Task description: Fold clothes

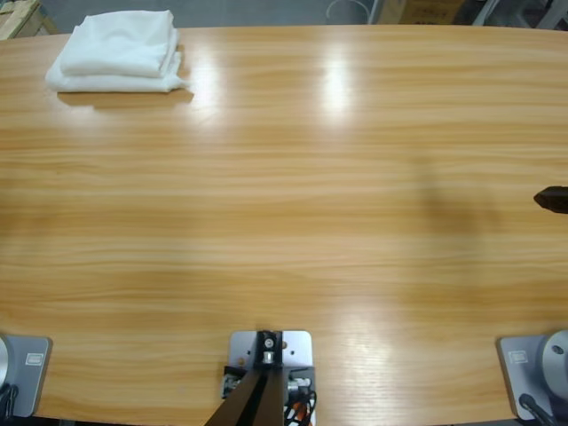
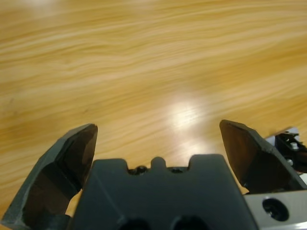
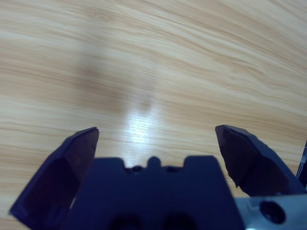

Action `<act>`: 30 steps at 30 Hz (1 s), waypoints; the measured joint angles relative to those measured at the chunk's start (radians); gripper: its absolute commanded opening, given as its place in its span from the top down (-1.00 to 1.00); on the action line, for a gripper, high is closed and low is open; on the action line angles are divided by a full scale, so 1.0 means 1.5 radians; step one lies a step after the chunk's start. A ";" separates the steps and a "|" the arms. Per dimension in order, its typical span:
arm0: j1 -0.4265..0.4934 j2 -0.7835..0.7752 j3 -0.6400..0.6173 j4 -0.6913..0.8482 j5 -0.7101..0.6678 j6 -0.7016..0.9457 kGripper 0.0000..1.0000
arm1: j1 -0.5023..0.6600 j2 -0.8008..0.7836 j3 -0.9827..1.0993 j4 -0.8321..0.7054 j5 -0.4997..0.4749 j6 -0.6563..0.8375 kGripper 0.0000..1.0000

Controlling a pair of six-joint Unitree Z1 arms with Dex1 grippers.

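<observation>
The clothes (image 1: pixel 120 53) lie as a stack of folded white bundles at the table's far left corner in the high view. Neither wrist view shows them. My left gripper (image 2: pixel 158 139) is open over bare wood, with nothing between its fingers. My right gripper (image 3: pixel 156 139) is also open and holds nothing, low above bare wood with a faint shadow ahead of it. The black tip of an arm's gripper (image 1: pixel 552 199) pokes in at the right edge of the high view, far from the clothes; I cannot tell which arm it belongs to.
The long wooden table (image 1: pixel 284 222) shows only bare wood across its middle and right. Its far edge runs just behind the folded stack. A faint shadow (image 1: pixel 444 204) lies on the wood left of the black tip.
</observation>
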 measured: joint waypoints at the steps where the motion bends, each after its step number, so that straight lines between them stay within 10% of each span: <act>1: -0.003 0.004 0.000 0.000 0.006 -0.006 -1.00 | 0.000 0.000 0.000 0.000 0.000 0.000 -1.00; 30: -0.015 -0.004 0.013 -0.009 0.053 -0.045 -1.00 | -0.041 -0.066 0.000 -0.023 0.040 -0.048 -1.00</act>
